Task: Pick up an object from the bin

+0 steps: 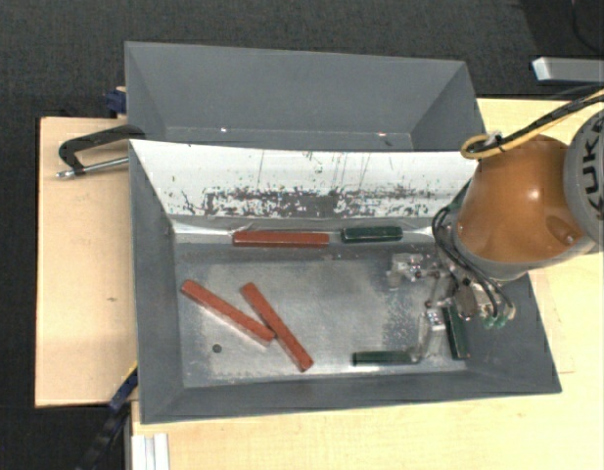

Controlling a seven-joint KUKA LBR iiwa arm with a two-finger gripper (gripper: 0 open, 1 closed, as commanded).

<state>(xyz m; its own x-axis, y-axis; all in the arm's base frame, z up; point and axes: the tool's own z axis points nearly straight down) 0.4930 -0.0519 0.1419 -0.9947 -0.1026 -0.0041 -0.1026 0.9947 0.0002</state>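
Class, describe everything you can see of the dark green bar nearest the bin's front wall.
The dark green bar is short, slim and straight, matt, perhaps plastic. It lies flat on the floor of the bin, parallel to the front wall, right of centre. Its right end reaches the hand; contact cannot be told. Nothing else touches it.
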